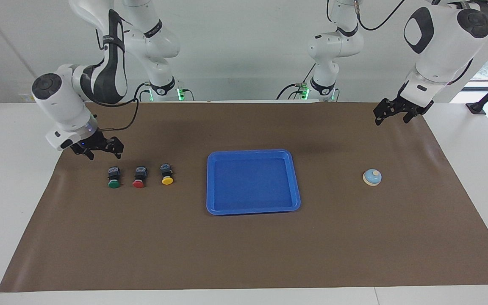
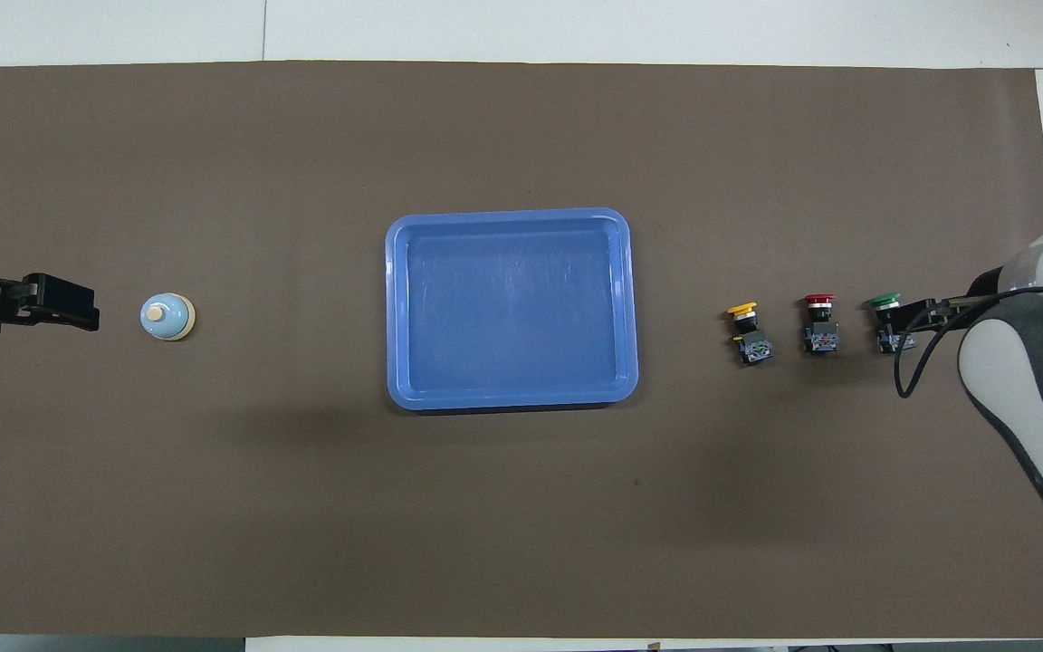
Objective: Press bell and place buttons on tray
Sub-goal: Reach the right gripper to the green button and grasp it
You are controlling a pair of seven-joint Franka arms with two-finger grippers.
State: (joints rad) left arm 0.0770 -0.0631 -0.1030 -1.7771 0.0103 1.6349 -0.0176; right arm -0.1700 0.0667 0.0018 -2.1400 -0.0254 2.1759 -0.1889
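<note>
Both arms hang empty with jaws spread: the left gripper [image 1: 395, 115] near the bell [image 1: 372, 177] to press it; the right gripper [image 1: 102, 149] just beside the green button [image 1: 113, 177], ready for carrying to the bare tray [image 1: 295, 182].

My facing camera sits high across the table, looking back at both arm bases over the tray [image 1: 253, 182]. My overhead camera looks steeply down from the robots' end. Both share the tray, turned half around.
</note>
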